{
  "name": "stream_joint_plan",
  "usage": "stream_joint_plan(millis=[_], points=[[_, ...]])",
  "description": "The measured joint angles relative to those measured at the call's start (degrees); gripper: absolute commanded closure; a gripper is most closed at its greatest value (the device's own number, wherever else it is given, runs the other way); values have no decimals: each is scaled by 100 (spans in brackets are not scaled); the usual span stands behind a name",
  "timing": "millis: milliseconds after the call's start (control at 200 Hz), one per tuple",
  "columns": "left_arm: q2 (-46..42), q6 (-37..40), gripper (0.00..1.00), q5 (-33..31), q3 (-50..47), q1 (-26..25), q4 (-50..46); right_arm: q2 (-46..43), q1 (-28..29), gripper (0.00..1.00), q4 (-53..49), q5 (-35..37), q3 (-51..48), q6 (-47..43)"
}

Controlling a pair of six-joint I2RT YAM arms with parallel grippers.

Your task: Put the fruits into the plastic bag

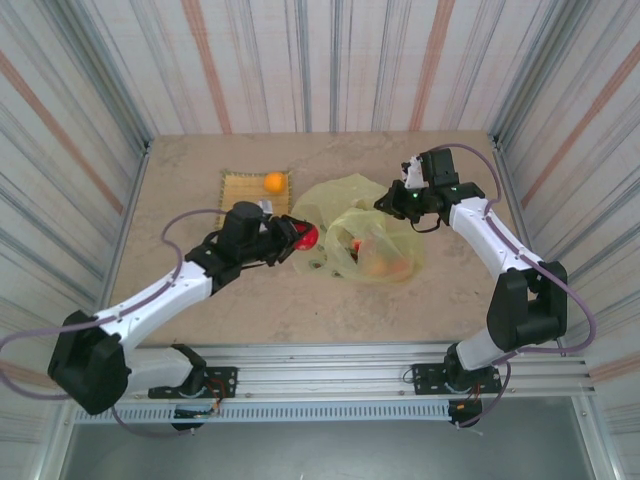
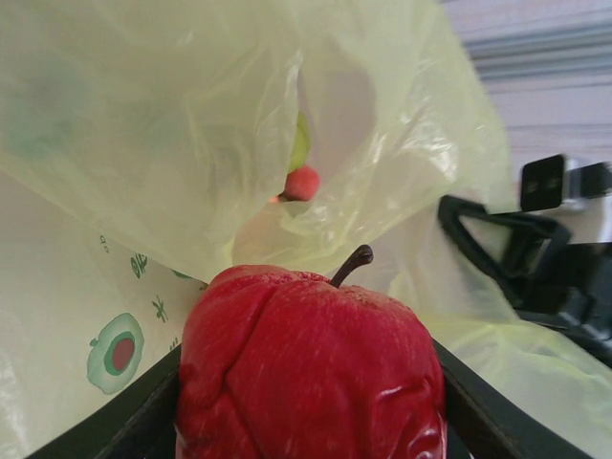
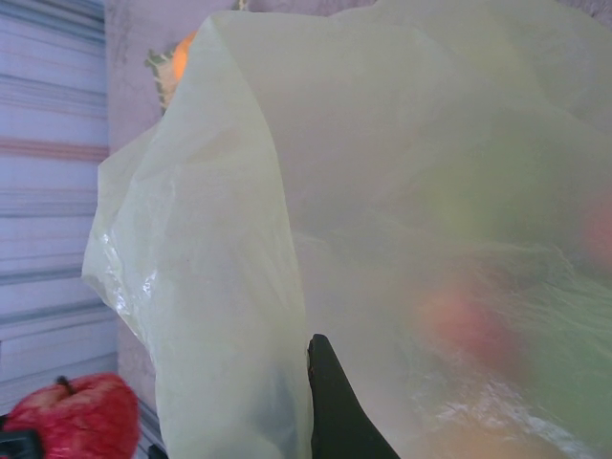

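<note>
At the bag's nine o'clock, the left claw [image 1: 298, 238] stands about half open around a red apple [image 1: 307, 237]. Its fingers [image 2: 497, 411] press on both sides of the fruit, which sits just beside the plastic bag [image 1: 335, 195] lying mid-table. At the bag's one o'clock, the right claw [image 1: 386, 203] is pinched tight on the rim film. Several fruits [image 1: 376, 262] show through the film inside. An orange [image 1: 274, 181] rests on the woven mat [image 1: 240, 188] at the bag's eleven o'clock.
</note>
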Motion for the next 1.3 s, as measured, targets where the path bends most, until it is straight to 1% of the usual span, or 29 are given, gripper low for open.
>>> stream_joint_plan(millis=[235, 436, 576, 711, 1047, 1298], points=[[1078, 358, 44, 142, 734, -378, 232, -7, 28, 100, 0, 0, 0, 28], [2129, 828, 40, 404, 1458, -699, 323, -96, 37, 100, -7, 20, 0, 66], [2667, 1165, 35, 540, 1860, -942, 219, -175, 24, 100, -9, 24, -2, 66], [2872, 1445, 30, 599, 2017, -1060, 98, -186, 13, 100, -9, 24, -2, 66], [2889, 1941, 21, 590, 2129, -1054, -236, -186, -17, 100, -9, 24, -4, 66], [2865, 2306, 19, 612, 2203, -970, -538, -186, -31, 100, -9, 24, -4, 63]])
